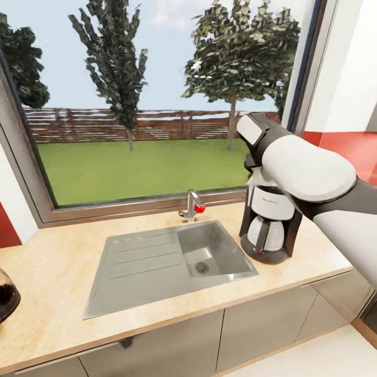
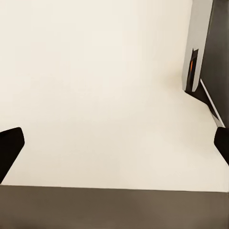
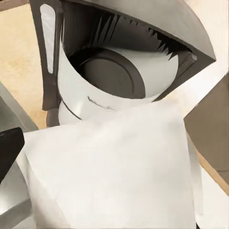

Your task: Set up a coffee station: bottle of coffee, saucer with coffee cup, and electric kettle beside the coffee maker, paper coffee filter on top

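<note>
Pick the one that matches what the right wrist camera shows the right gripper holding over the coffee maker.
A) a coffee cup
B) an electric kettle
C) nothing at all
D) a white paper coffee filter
D: in the right wrist view a flat white paper coffee filter extends from the right gripper, just in front of the open top of the coffee maker.

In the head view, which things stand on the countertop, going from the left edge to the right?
Dark glass vessel at the picture's left edge → sink → faucet with a red knob → coffee maker, partly covered by the robot's right arm.
</note>
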Motion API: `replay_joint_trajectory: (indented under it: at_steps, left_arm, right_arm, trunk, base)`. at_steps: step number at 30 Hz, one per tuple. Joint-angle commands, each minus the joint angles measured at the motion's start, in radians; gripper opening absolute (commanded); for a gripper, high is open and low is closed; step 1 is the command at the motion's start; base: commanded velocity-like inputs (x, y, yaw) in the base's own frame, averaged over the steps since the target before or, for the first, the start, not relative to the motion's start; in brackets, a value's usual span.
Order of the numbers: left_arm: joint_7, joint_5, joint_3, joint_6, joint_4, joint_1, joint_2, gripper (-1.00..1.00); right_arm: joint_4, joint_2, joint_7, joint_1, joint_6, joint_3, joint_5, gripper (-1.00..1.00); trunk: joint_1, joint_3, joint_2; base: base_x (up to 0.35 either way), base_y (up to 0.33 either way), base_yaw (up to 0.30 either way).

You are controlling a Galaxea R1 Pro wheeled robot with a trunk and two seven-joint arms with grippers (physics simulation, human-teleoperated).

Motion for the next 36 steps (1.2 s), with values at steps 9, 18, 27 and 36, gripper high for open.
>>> replay_joint_trajectory:
  at_steps: [9, 18, 27, 36]
  left_arm:
    - [0.002, -0.010, 0.004, 0.001, 0.001, -0.001, 0.000, 1.00]
    - [0.002, -0.010, 0.004, 0.000, 0.001, -0.001, 0.000, 1.00]
    - [0.002, -0.009, 0.004, 0.000, 0.001, -0.001, 0.000, 1.00]
    - [0.001, -0.009, 0.004, 0.000, 0.001, -0.001, 0.000, 1.00]
  right_arm:
    - [-0.022, 0.001, -0.002, 0.000, 0.003, -0.010, 0.062, -1.00]
    - [-0.018, 0.001, -0.002, 0.000, 0.003, -0.006, 0.075, -1.00]
    - [-0.015, 0.001, -0.002, 0.000, 0.003, -0.004, 0.178, -1.00]
    - [0.080, 0.001, -0.002, -0.001, 0.003, -0.003, 0.208, -1.00]
  trunk:
    - [0.001, 0.000, -0.001]
    - [0.001, 0.000, -0.001]
    - [0.001, 0.000, -0.001]
    - [0.001, 0.000, -0.001]
  base:
    - [0.080, -0.087, 0.000]
    - [0.002, -0.002, 0.000]
    - [0.000, 0.000, 0.000]
    - [0.000, 0.000, 0.000]
